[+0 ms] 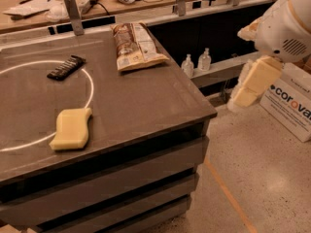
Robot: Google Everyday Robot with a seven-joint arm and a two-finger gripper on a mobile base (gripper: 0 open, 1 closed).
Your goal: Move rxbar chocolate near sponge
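Well off the table (146, 101), gripper (247, 95) aloft, downturned.

One bench (146, 106) bears one rxbar (66, 67), one sponge (72, 128) and one chip bag (137, 46); one white ring (92, 85) is marked on it; two bottles (187, 65) stand on the ledge beyond; one box (291, 101) sits on the floor; one tool (252, 84) hangs right of the bench.

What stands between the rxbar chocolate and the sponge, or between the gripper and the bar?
Nothing lies between the rxbar chocolate and the sponge. The gripper hangs right of the table; the chip bag lies near its line to the bar.
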